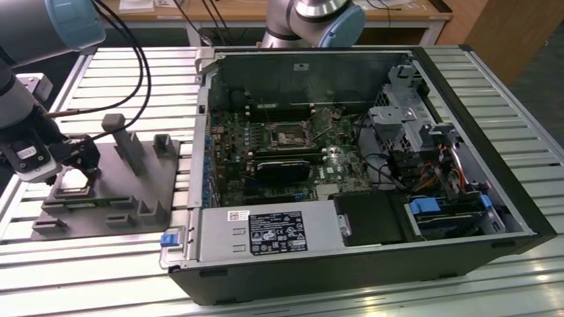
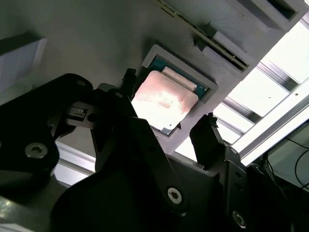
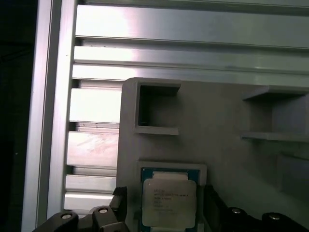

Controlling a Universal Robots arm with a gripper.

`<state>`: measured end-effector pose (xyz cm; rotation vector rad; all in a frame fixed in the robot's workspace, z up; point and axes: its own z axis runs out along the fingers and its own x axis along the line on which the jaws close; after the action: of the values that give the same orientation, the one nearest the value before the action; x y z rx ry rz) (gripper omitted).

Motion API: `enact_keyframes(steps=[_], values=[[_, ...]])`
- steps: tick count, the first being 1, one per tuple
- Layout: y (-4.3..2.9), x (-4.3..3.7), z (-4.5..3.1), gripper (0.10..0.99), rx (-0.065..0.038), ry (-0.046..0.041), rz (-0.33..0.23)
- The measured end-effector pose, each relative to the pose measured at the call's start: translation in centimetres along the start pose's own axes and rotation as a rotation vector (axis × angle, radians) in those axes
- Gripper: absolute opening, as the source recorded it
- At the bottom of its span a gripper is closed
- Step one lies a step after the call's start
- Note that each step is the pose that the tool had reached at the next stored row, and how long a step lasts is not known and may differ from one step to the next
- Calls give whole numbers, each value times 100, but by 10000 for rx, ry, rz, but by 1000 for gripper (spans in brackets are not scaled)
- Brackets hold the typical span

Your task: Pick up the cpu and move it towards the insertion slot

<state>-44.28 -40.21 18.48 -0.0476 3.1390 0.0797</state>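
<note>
Over the fixture point(image 1: 97, 214), claw point(image 2: 169, 99) astride cpu point(image 3: 169, 200)

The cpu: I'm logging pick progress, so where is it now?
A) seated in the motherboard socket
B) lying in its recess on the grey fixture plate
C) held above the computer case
B: in the first wrist view the cpu lies flat in a recess of the grey fixture plate, with the open gripper straddling it.

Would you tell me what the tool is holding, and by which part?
Nothing: the open tool straddles the cpu lying in its grey fixture, fingers not closed on it.
</note>
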Motion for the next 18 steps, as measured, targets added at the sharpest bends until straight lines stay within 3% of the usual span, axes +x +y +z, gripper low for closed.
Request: enact_keyframes(steps=[5, 6, 18], values=[[1, 0, 17, 718, 2, 3, 0], [0, 0, 19, 647, 2, 4, 0], [-1, -10, 52, 627, 1, 2, 0]])
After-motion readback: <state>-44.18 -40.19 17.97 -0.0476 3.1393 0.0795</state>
